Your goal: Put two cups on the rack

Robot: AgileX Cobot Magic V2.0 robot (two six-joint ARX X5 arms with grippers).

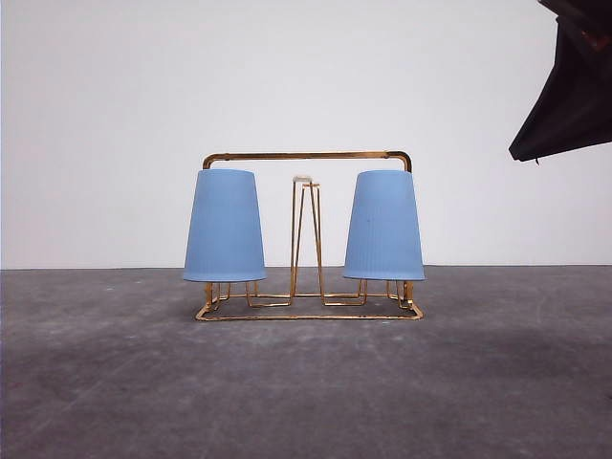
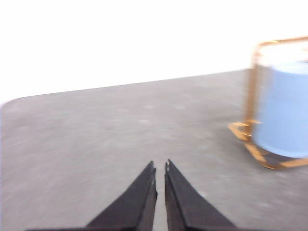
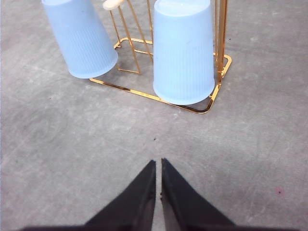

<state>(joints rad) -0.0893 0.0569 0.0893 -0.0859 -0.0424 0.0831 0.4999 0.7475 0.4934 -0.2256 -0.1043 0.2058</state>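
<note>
Both cups (image 1: 224, 226) (image 1: 383, 225) inverted on rack (image 1: 306, 156) — fingers (image 3: 144, 187) closed.

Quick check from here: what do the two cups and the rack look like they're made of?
The cups: probably matte plastic, light blue and opaque with fine vertical ribbing and no glare. The rack: thin metal wire with a shiny gold or copper finish that catches highlights; the free prong's pale tip may be a plastic cap, hard to tell.

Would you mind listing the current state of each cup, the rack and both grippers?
Left cup: upside down on the rack's left prongs.
Right cup: upside down on the right prongs.
Rack: upright on the table, middle prongs bare.
Left gripper: shut, empty.
Right gripper: shut, empty.
</note>
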